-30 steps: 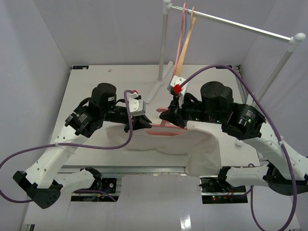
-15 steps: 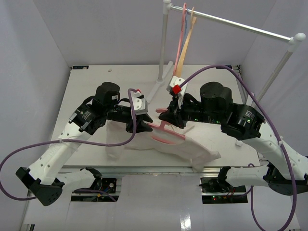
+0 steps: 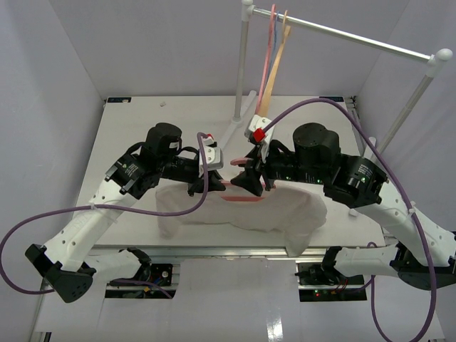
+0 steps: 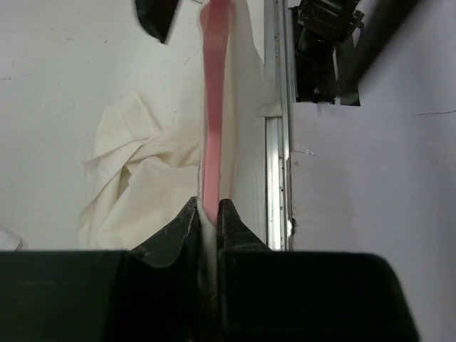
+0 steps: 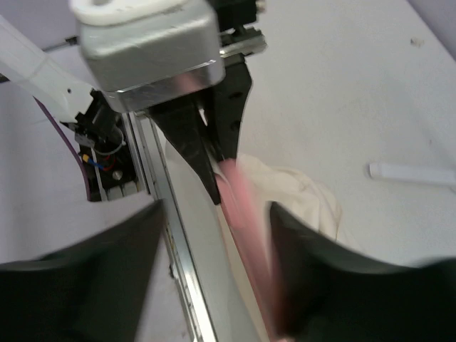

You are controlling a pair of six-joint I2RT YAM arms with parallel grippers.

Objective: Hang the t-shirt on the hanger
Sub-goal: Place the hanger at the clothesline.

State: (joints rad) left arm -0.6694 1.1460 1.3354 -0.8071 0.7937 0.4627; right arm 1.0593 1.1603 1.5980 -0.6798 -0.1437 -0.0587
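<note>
Pink hanger (image 4: 214, 92) — pinched in left gripper (image 4: 205, 208).

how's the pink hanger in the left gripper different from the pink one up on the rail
The held pink hanger lies roughly level, clamped in the left gripper; the other pink hanger hangs down from the rail. The held pink hanger is partly wrapped in the t-shirt; the other pink hanger is bare, next to a tan hanger. Both are thin and pink.
</note>
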